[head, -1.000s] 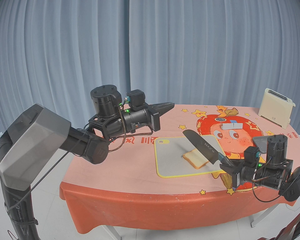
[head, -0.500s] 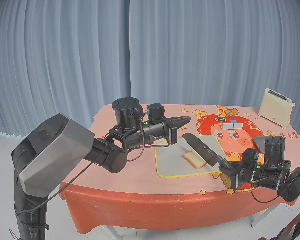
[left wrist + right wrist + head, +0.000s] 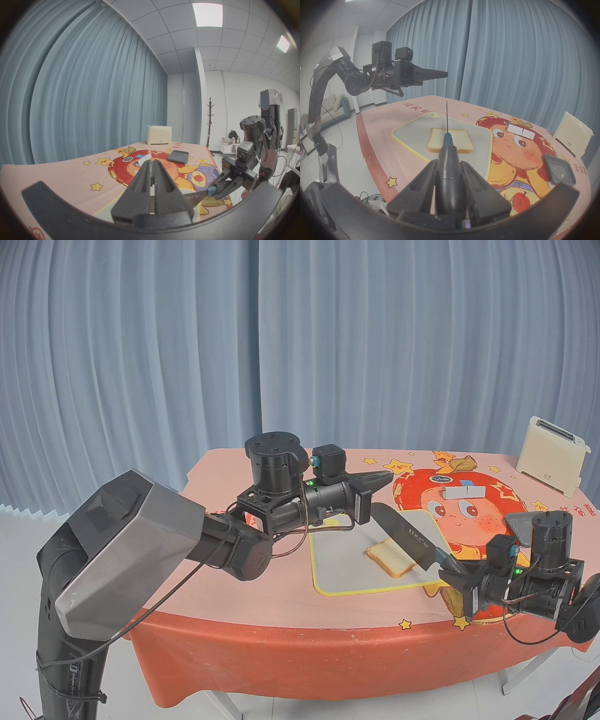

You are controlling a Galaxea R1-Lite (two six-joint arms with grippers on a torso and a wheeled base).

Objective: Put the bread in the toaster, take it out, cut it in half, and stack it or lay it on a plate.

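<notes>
A slice of bread (image 3: 392, 557) (image 3: 450, 141) lies flat on the white cutting board (image 3: 342, 555) (image 3: 415, 134) with a yellow rim. My right gripper (image 3: 451, 570) (image 3: 447, 156) is shut on the handle of a dark knife (image 3: 406, 534) (image 3: 447, 117), whose blade hangs in the air over the bread, edge-on in the right wrist view. My left gripper (image 3: 386, 477) (image 3: 153, 165) (image 3: 442, 74) is shut and holds nothing, pointing across the far edge of the board, above the table. The cream toaster (image 3: 551, 455) (image 3: 158, 134) (image 3: 573, 133) stands at the far right corner.
A dark square plate (image 3: 520, 525) (image 3: 560, 170) (image 3: 178, 156) lies on the right side of the table. A small white and blue block (image 3: 464, 491) (image 3: 521, 131) rests on the cartoon print behind the board. The orange tablecloth (image 3: 250, 577) covers the table.
My left arm has swung in from the left, its shut gripper now over the board's far edge. The right gripper with the knife has barely shifted.
</notes>
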